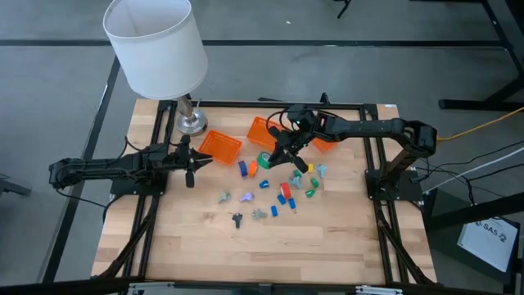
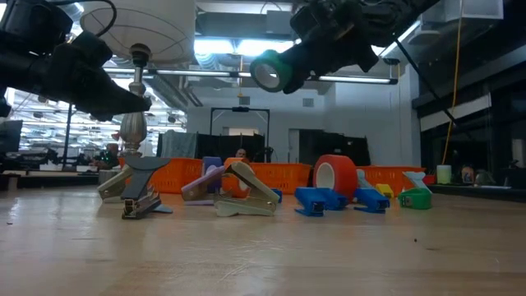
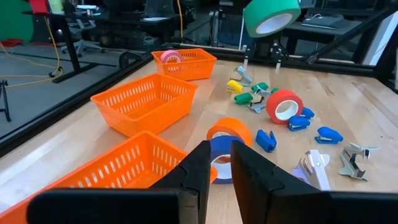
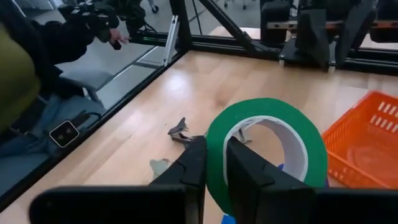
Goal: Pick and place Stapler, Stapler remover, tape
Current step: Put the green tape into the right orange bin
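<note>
High view: my right gripper (image 1: 267,161) pinches the green tape roll (image 1: 264,160) aloft toward the tabletop's far edge; my left gripper (image 1: 190,168) waits, fingers nearly together, empty.

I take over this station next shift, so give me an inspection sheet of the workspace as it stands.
Surface: wooden table, bare toward its near edge.
Job's things: green tape held in the air; red tape, orange tape, staplers and removers scattered mid-table; pink tape inside the far basket.
Clutter: lamp at the table's back left.
Grippers: right gripper shut on green tape; left gripper shut, empty, beside the baskets.
Cables: yellow cable off the table's right.
Surroundings: person seated beyond the table edge in the right wrist view.
</note>
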